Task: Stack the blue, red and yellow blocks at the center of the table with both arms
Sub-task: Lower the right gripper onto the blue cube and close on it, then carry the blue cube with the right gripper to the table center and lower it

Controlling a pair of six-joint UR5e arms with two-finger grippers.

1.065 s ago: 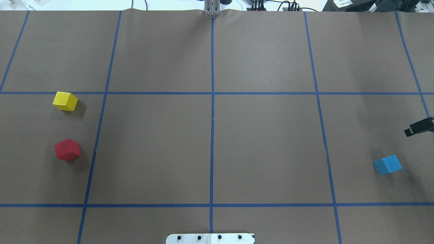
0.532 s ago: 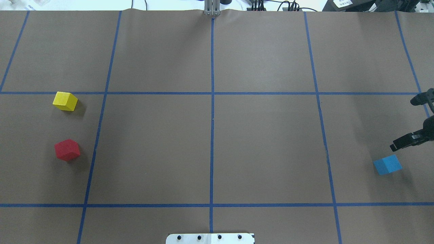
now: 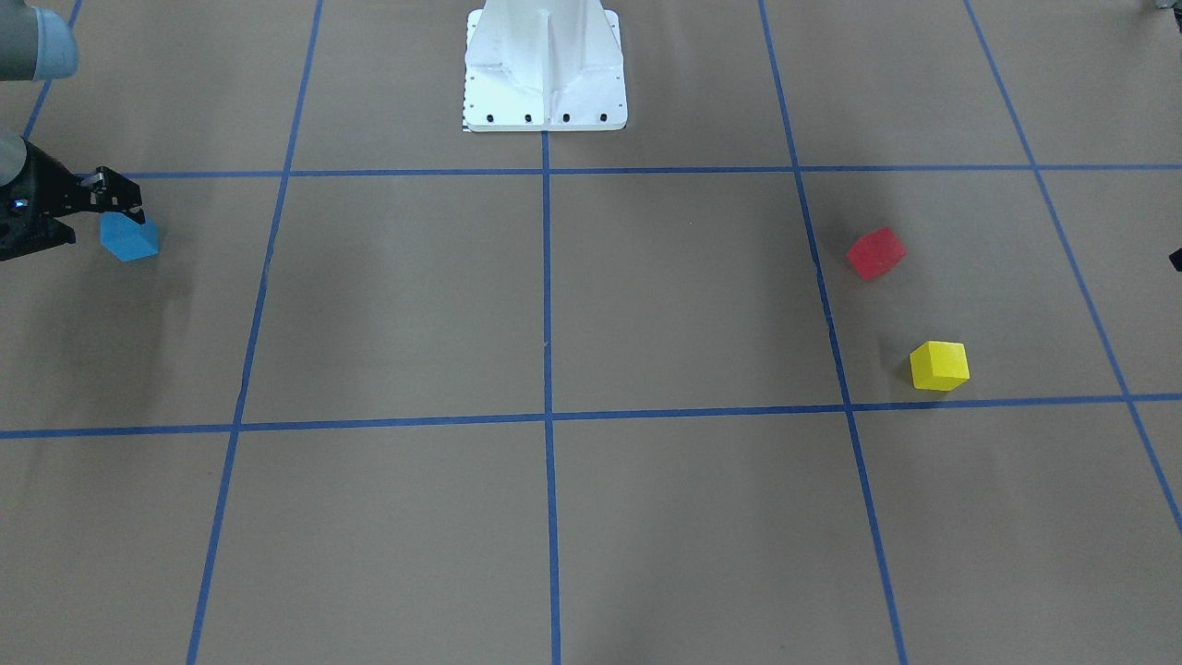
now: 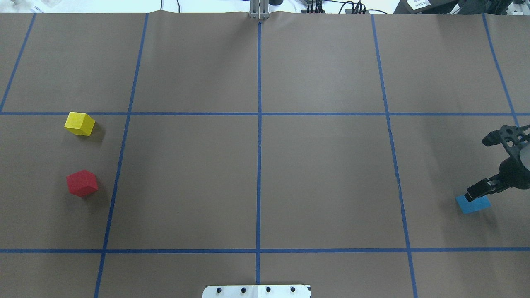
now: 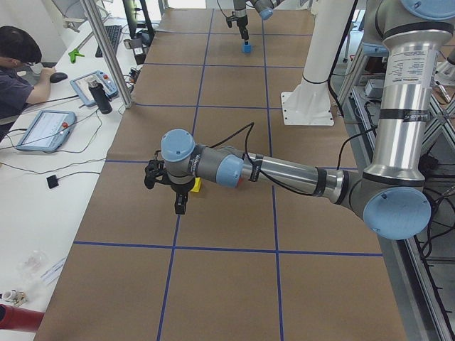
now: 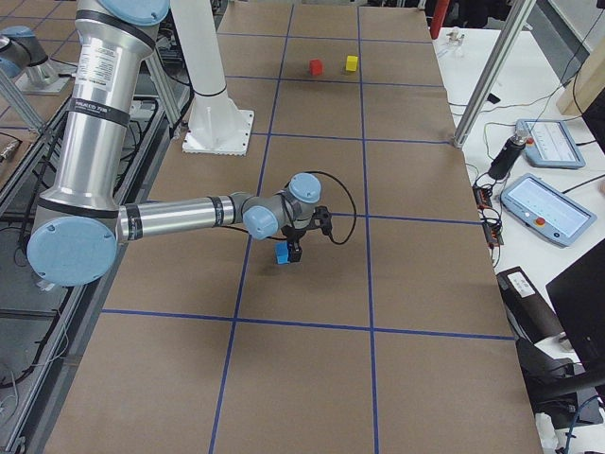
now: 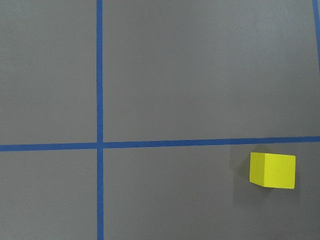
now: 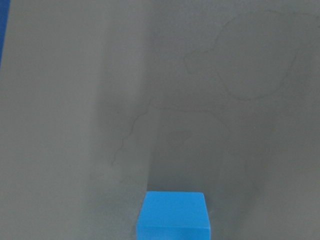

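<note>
"Where's blue (image 4: 474,205)?"

"At the counter's (image 4: 323,178) 4 o'clock edge, seen from overhead, and 6 o'clock from my right hand (image 4: 478,167). That hand is spread, its near finger over blue's far edge."

"And your left hand (image 5: 170,186)?"

"Beside yellow (image 4: 80,123). Spread too."

"The count?"

"Three blocks: one blue, one red (image 4: 82,182), one yellow. Red and yellow lie apart at 9 o'clock, with nothing stacked at centre."

Overhead and front cameras look steeply down on the worktop (image 4: 323,174) from opposite sides, sharing nearly all of it. Side cameras sight along it from each end. Wrist cameras face down, close.
</note>
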